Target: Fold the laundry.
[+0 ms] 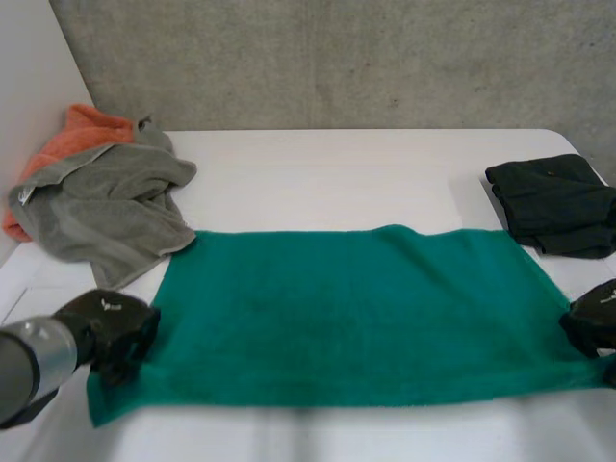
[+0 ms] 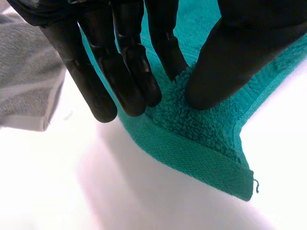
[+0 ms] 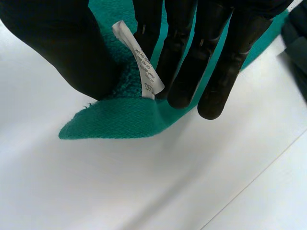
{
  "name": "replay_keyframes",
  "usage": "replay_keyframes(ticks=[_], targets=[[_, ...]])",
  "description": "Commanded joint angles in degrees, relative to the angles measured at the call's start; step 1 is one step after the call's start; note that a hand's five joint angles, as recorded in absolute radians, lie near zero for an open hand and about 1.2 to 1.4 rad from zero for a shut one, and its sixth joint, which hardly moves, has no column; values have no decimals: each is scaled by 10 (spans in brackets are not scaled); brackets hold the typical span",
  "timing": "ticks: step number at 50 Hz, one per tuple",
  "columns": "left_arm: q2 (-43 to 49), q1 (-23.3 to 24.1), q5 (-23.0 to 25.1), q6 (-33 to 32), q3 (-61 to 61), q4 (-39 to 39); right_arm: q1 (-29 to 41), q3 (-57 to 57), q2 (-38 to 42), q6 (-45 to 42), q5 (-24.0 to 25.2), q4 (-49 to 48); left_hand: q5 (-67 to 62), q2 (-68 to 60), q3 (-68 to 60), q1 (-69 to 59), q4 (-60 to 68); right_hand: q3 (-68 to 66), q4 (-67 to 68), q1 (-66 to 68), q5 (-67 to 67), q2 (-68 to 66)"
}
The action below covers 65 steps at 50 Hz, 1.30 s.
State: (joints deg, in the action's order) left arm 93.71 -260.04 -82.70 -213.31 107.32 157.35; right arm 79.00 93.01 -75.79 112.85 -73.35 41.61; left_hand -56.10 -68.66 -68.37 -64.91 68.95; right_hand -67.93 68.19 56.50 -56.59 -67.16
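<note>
White table (image 1: pixel 318 173) carries a green towel (image 1: pixel 356 308) spread flat across its near half. Left hand (image 1: pixel 115 329) pinches the towel's near left corner between thumb and fingers; right hand (image 1: pixel 595 322) pinches the near right corner by its care label (image 3: pixel 141 62).
</note>
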Motion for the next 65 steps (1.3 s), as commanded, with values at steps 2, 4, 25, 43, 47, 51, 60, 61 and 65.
replay_keyframes(ticks=[2,4,25,43,47,51,60,61,65], targets=[[18,-3,3,-11,-14,40,11,-1,5,33,12,-72,-139,-113,-116,-151,110,-121,118,235,-134,-128],[50,6,0,-4,-45,74,14,-26,37,69,7,-111,-139,-113,-116,-151,110,-121,118,235,-134,-128],[340,71,-118,78,-362,222,129,-244,248,190,-81,-316,-139,-113,-116,-151,110,-121,118,235,-134,-128],[268,99,-114,69,-311,296,152,-215,187,279,-71,-420,552,578,575,540,-581,579,-582,-465,566,572],[241,101,-92,69,-266,305,149,-180,162,280,-15,-418,549,574,572,537,-577,579,-582,-465,566,572],[250,105,-56,64,-242,318,142,-158,167,274,27,-421,549,574,571,537,-577,579,-582,-465,566,572],[356,96,-43,-27,-283,383,140,-187,253,232,34,-451,544,569,566,532,-572,579,-582,-465,566,572],[362,96,-43,-37,-288,387,141,-190,259,230,33,-457,544,569,566,532,-572,579,-582,-465,566,572],[403,94,-40,-69,-323,407,144,-210,292,229,32,-502,542,568,565,530,-571,579,-582,-465,566,572]])
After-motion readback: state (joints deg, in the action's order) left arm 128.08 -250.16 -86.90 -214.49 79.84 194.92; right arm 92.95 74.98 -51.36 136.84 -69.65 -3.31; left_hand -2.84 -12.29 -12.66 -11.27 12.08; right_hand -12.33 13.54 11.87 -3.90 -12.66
